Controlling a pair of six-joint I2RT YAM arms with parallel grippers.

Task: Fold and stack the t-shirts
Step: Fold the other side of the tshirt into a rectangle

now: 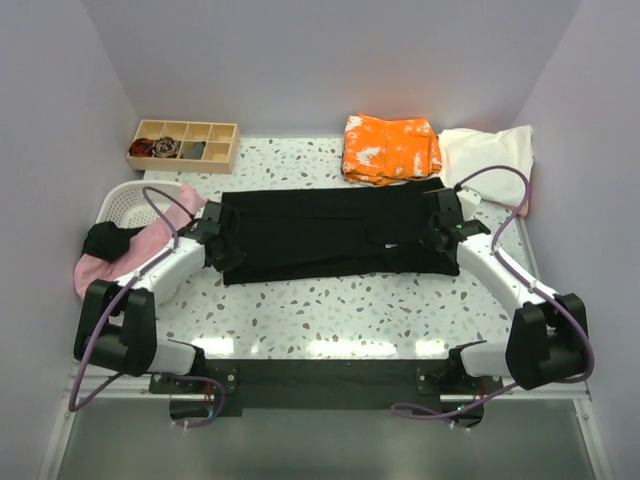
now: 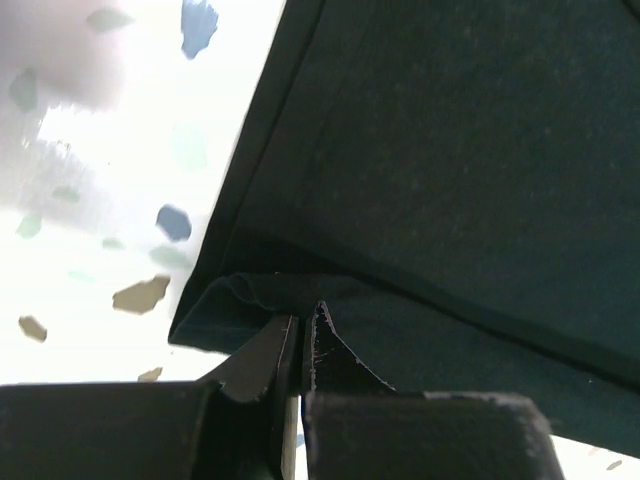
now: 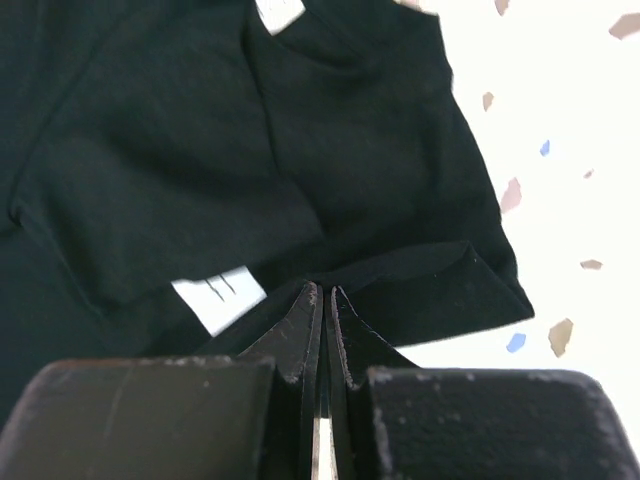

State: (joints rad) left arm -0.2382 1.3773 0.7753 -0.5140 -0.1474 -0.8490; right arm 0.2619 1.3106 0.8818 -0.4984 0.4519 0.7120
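Okay, black t-shirt [image 1: 325, 235] lies flat across the middle of the table [image 1: 330, 310], long side running left to right, with its white label [image 3: 220, 298] showing in the right wrist view. The left gripper [image 1: 222, 240] sits at the shirt's left end, fingers pressed narrow with a bunched bit of hem pinched between the tips. The right gripper [image 1: 440, 225] is at the right end, fingers tight together on the folded edge there, and it looks like a thin pinch. I judge this to be the fold step with both ends in hand. To do it well I'd lift both ends to the same height, move them at the same pace and keep the cloth taut between the arms so the crease comes out straight; the thin right pinch could slip. For room, the strip along the near edge is the open side. The far edge is crowded: the orange t-shirt [image 1: 390, 148] sits just beside the black one's far hem, the cream t-shirt [image 1: 490, 152] fills the far right corner and the wooden tray [image 1: 185, 145] the far left. The basket [image 1: 125, 205] and pink t-shirt [image 1: 110, 262] hug the left edge, close to my left arm.
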